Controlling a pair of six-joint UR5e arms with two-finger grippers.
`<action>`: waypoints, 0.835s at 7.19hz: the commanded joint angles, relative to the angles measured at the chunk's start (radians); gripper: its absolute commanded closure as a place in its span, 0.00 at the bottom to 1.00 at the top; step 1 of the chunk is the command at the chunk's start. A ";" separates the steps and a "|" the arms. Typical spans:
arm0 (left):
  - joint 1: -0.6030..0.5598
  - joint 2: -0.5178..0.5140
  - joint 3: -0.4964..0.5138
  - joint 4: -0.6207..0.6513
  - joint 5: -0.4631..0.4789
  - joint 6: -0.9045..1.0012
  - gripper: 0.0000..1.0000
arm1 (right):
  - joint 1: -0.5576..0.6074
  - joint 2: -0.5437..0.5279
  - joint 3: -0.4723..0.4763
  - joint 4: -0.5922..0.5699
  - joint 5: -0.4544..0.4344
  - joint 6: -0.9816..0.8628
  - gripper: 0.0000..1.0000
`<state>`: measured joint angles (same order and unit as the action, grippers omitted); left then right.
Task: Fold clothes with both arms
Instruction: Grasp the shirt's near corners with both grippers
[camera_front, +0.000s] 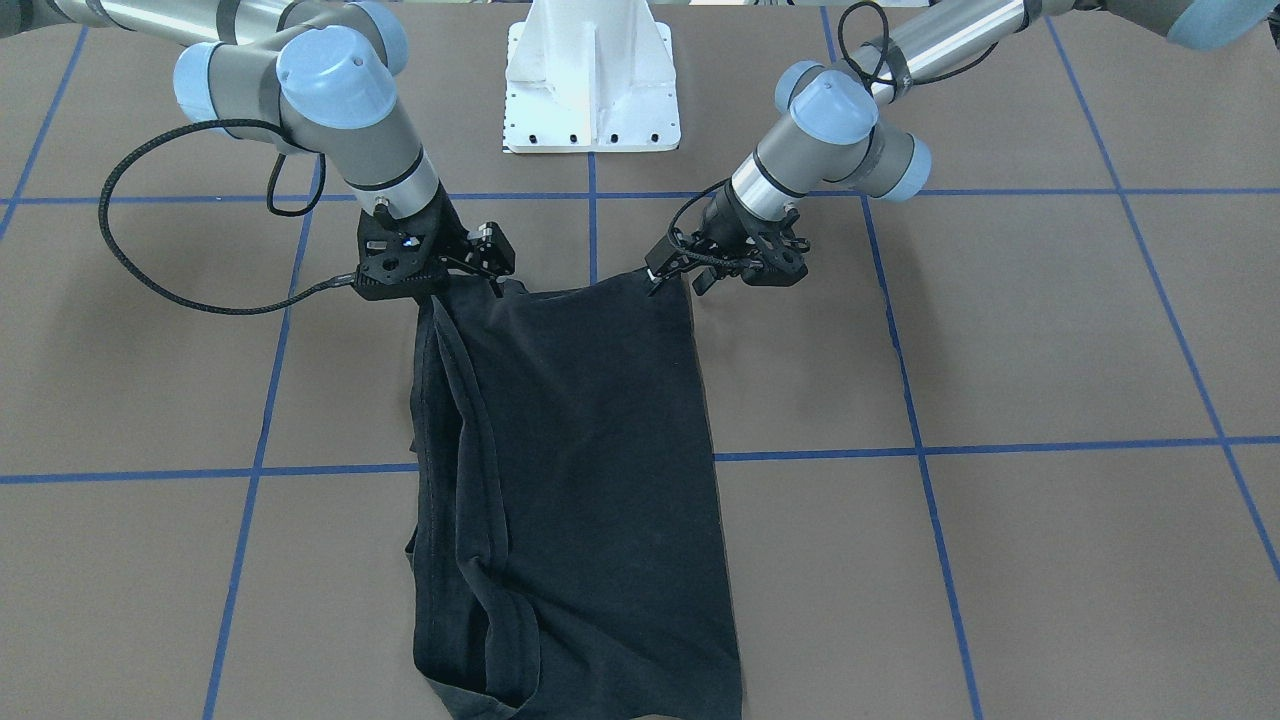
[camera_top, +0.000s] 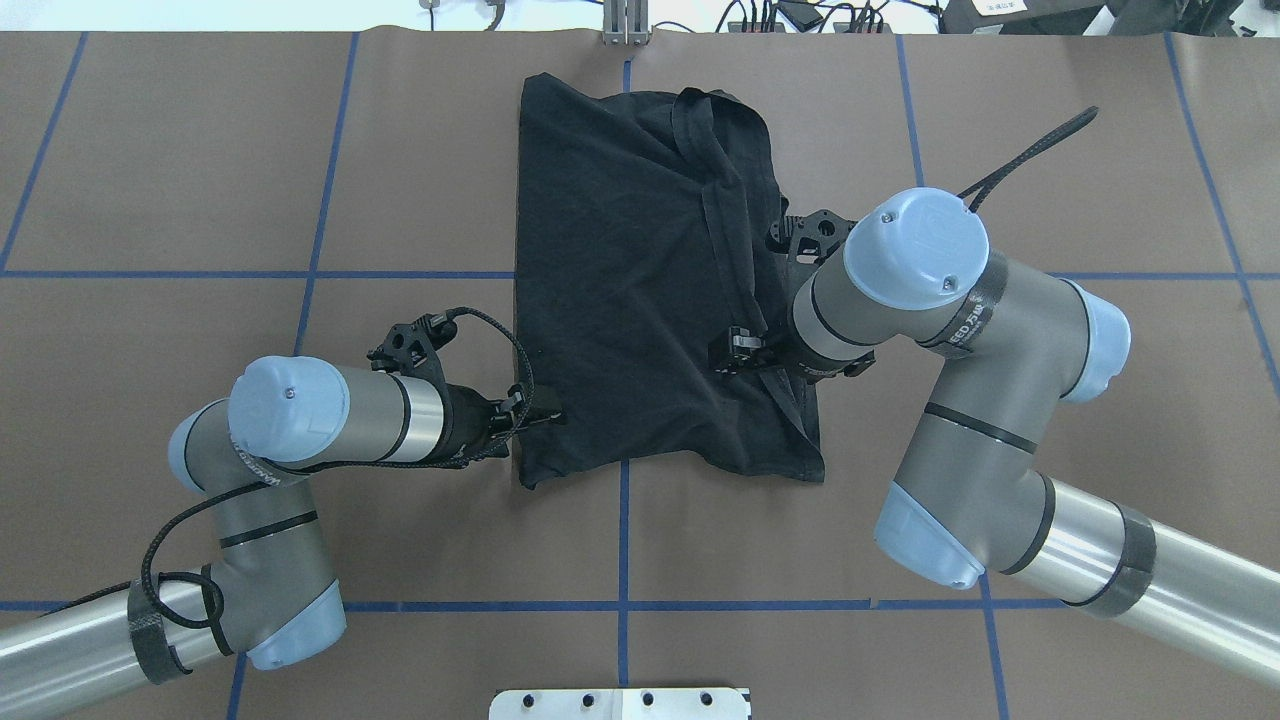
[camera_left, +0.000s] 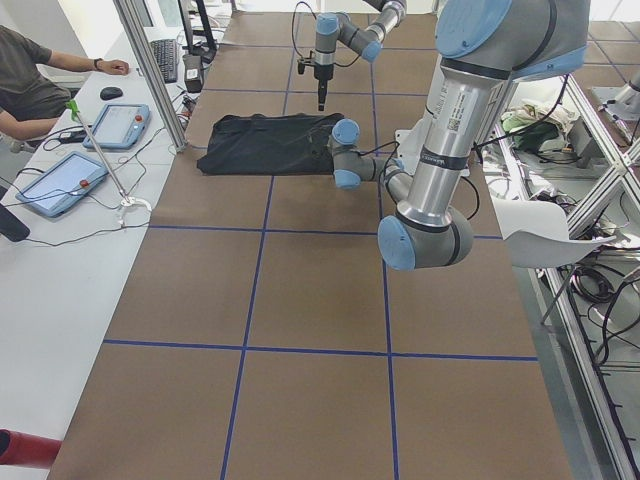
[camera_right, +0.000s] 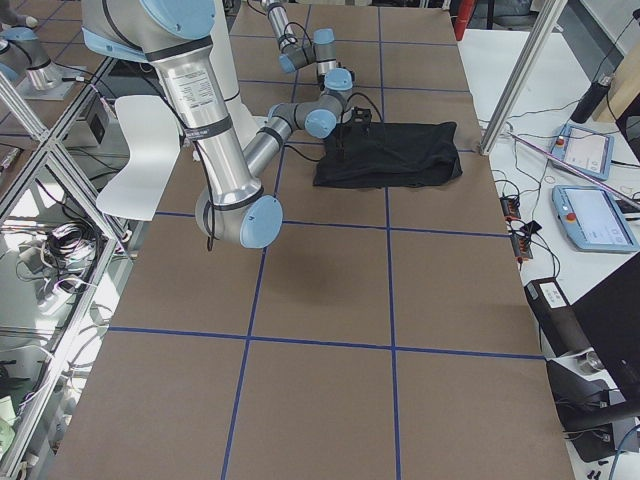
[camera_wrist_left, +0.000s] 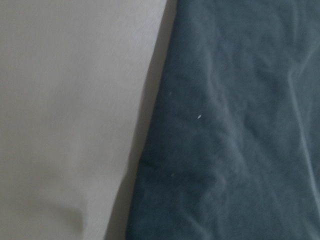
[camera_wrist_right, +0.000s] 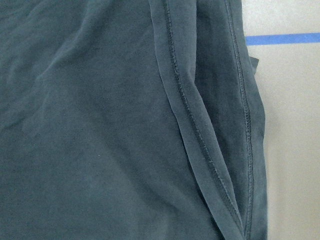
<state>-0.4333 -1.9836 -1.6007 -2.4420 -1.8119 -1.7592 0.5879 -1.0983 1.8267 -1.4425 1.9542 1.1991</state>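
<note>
The black T-shirt (camera_front: 580, 450) lies on the brown table, folded into a long rectangle, chest graphic hidden. It also shows in the overhead view (camera_top: 620, 280) and fills part of both wrist views (camera_wrist_left: 235, 150) (camera_wrist_right: 90, 125). My left gripper (camera_front: 658, 278) is low at the shirt's near corner and is open, starting to close. My right gripper (camera_front: 495, 285) is above the opposite near corner, over the doubled hems, and is open. No fingers show in the wrist views.
The white pedestal base (camera_front: 590, 90) stands just behind the shirt's near edge. Blue tape lines (camera_top: 620, 540) grid the table. A seated operator (camera_left: 30, 85) and tablets (camera_left: 60, 180) are along the far side, beside a metal frame post (camera_left: 150, 70).
</note>
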 joint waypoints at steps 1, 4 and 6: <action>0.021 -0.009 0.001 0.006 -0.001 -0.035 0.56 | 0.003 -0.002 0.000 -0.001 0.002 0.001 0.01; 0.022 -0.014 -0.013 0.008 -0.018 -0.036 1.00 | -0.003 -0.006 -0.024 -0.001 0.009 0.007 0.01; 0.021 -0.014 -0.015 0.006 -0.023 -0.036 1.00 | -0.019 0.029 -0.088 0.002 0.002 0.176 0.00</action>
<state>-0.4121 -1.9971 -1.6140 -2.4356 -1.8311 -1.7946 0.5783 -1.0917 1.7788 -1.4421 1.9610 1.2857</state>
